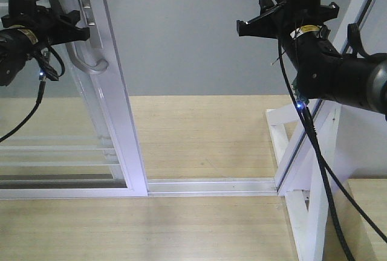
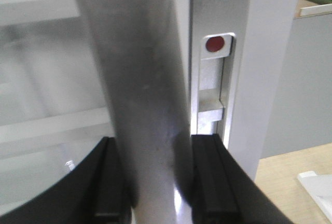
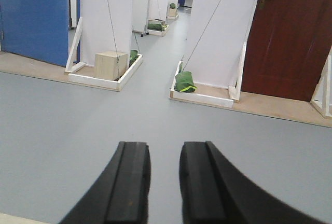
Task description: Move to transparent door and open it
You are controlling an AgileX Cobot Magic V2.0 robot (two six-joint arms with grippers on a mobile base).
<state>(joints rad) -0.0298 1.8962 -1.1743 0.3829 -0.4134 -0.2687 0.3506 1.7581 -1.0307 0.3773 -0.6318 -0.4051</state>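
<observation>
While the left gripper (image 1: 75, 22) clamps the grey handle (image 2: 140, 94) between its pads (image 2: 210, 177), the door (image 1: 112, 92) stands at left, with a gap between it and the right-hand frame (image 1: 314, 122). Right gripper (image 3: 163, 182) hangs free, jaws slightly parted, holding nothing.

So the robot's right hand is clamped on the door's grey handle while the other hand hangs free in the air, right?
Not quite: it is the left hand that is clamped on the grey handle of the transparent door. The left wrist view shows the handle between its fingers. The right hand is the one hanging free, holding nothing, as the right wrist view shows.
</observation>
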